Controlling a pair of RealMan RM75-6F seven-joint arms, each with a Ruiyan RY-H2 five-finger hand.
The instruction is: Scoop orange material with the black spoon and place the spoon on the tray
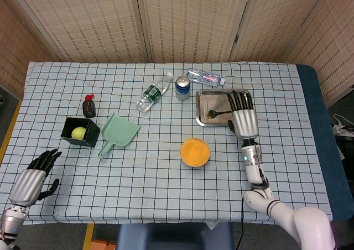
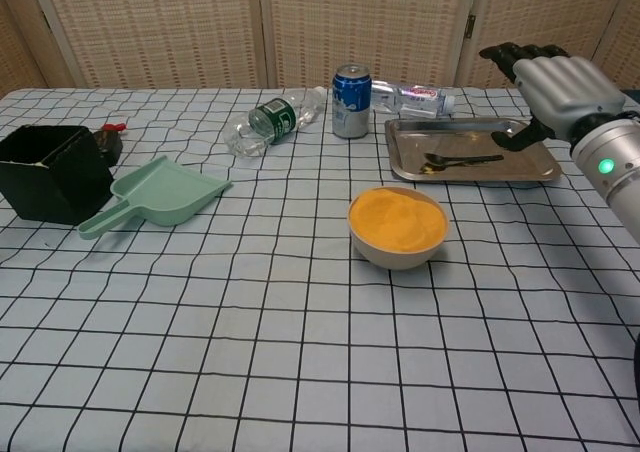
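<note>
The black spoon is seen lying flat inside the metal tray, its round end toward the can side and its handle pointing toward the right hand. That hand is held above the tray's right end — fingers spread apart and stretched forward, nothing gripped between them, no contact with the spoon visible. In the head view the same hand is placed over the tray's right half, at about 1 o'clock from the bowl.

The bowl is filled with orange material and is set just in front of the tray, apart from it. A blue can stands upright at the tray's 10 o'clock, with a clear bottle lying behind it and a green-labelled bottle lying on its side to the left.

Further left, a green dustpan and a black box are found on the checked cloth; a yellow-green ball is seen inside the box.

The left hand is held low at the table's 8 o'clock corner — fingers apart, nothing held.
</note>
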